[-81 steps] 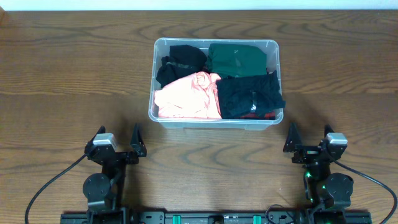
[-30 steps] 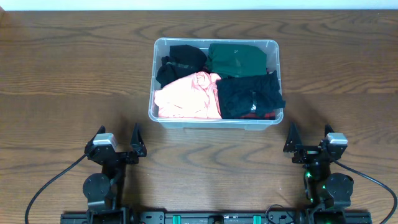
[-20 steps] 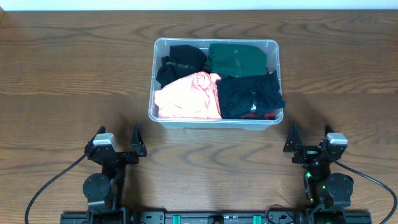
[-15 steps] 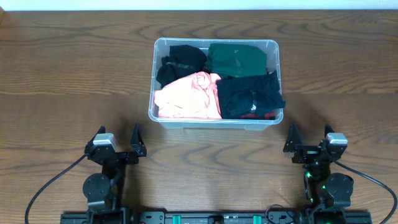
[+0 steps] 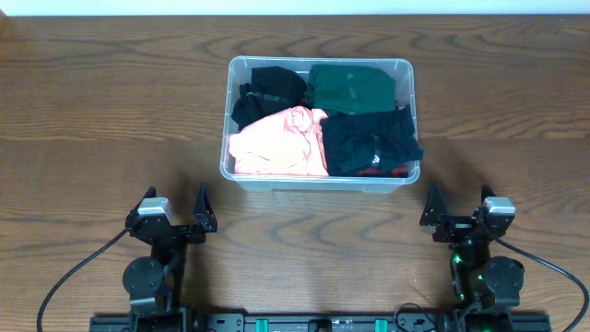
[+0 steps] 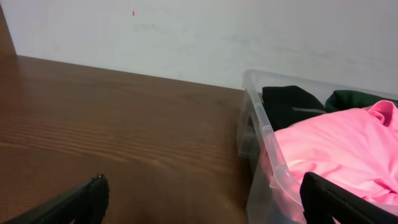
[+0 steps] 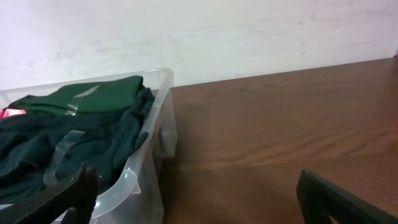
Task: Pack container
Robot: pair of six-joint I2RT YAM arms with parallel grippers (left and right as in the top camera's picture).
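Left claw [image 5: 175, 205] and right claw [image 5: 457, 203] gape empty; tuck the black garment [image 5: 369, 143] apparently overhanging the container [image 5: 318, 183] rim gently inward

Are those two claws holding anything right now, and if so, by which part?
Nothing is held. The left gripper and the right gripper are both open and empty, well short of the container of clothes.

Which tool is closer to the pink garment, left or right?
Left. The left tool is before the container, toward the pink garment; the right tool is before its opposite end.
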